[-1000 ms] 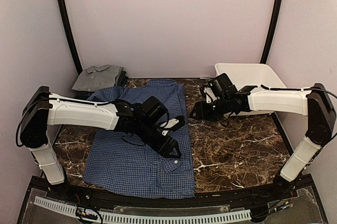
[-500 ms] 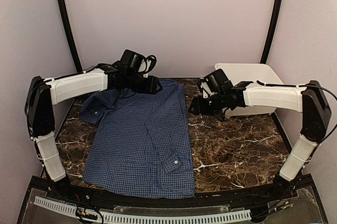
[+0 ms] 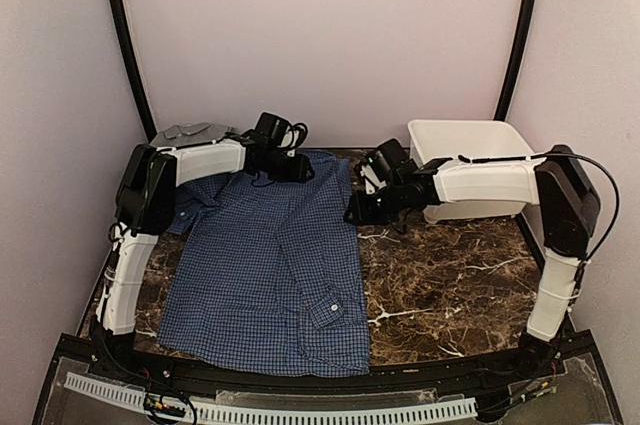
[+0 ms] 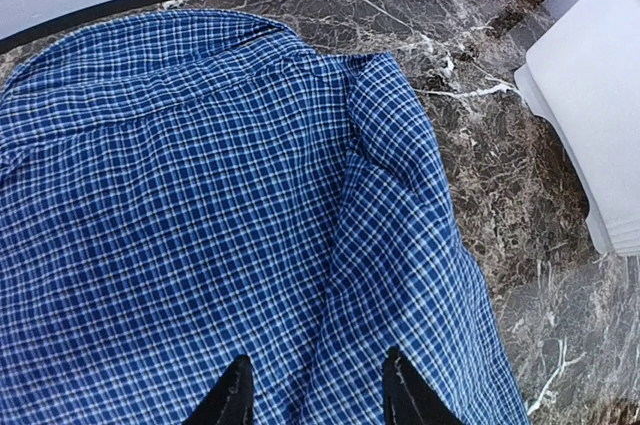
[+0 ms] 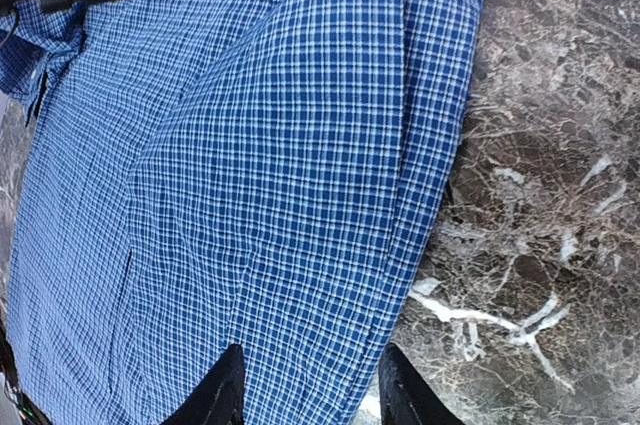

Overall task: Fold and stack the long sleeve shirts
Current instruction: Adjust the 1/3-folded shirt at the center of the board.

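Top external view: the blue checked shirt (image 3: 270, 265) lies spread flat on the left half of the dark marble-patterned table (image 3: 450, 275), running from the far edge almost to the near edge, with a sleeve folded over it, the buttoned cuff (image 3: 328, 307) near its right side. The grey shirt (image 3: 185, 132) sits in the far-left corner, mostly hidden behind the left arm.

The left gripper (image 3: 292, 167) hangs over the far end of the blue shirt. In the left wrist view its two dark fingers (image 4: 235, 395) stand spread apart above the checked cloth and pinch nothing. The right gripper (image 3: 356, 213) is at the shirt's right edge, toward the far end. In the right wrist view its fingers (image 5: 228, 385) are likewise spread, one over the cloth and one over the edge where the cloth meets bare marble, and they grasp nothing.

A white plastic tub (image 3: 470, 135) stands in the far-right corner, well apart from both shirts, behind the right arm. Only its plain white inner walls show.
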Controlling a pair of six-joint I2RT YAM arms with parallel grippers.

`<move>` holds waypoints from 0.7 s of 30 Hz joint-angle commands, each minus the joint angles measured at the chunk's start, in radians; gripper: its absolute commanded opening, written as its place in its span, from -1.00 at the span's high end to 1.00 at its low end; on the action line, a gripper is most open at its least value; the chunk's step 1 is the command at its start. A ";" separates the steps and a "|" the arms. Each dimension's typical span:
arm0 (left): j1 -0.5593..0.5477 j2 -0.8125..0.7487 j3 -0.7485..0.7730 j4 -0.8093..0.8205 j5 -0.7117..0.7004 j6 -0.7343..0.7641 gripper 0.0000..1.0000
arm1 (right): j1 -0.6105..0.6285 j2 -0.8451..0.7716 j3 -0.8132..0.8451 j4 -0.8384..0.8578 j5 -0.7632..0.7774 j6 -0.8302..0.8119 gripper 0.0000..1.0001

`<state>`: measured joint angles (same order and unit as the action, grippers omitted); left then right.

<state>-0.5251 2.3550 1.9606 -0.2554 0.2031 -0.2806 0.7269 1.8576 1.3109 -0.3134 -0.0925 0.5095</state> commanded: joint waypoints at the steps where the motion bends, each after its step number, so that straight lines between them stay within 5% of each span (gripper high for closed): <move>1: -0.005 0.054 0.081 0.004 0.050 0.012 0.15 | 0.026 0.037 0.027 0.013 -0.009 -0.011 0.16; 10: -0.004 0.135 0.130 0.036 0.230 -0.033 0.03 | 0.026 0.090 0.026 0.011 -0.018 -0.008 0.21; 16: -0.006 0.159 0.158 0.042 0.287 -0.048 0.30 | 0.026 0.091 0.005 0.020 -0.018 -0.001 0.24; 21: -0.006 0.159 0.168 0.045 0.301 -0.056 0.75 | 0.028 0.093 -0.008 0.030 -0.021 0.004 0.27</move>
<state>-0.5266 2.5225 2.0941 -0.2283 0.4625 -0.3294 0.7483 1.9400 1.3128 -0.3134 -0.1081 0.5076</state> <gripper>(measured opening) 0.197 0.369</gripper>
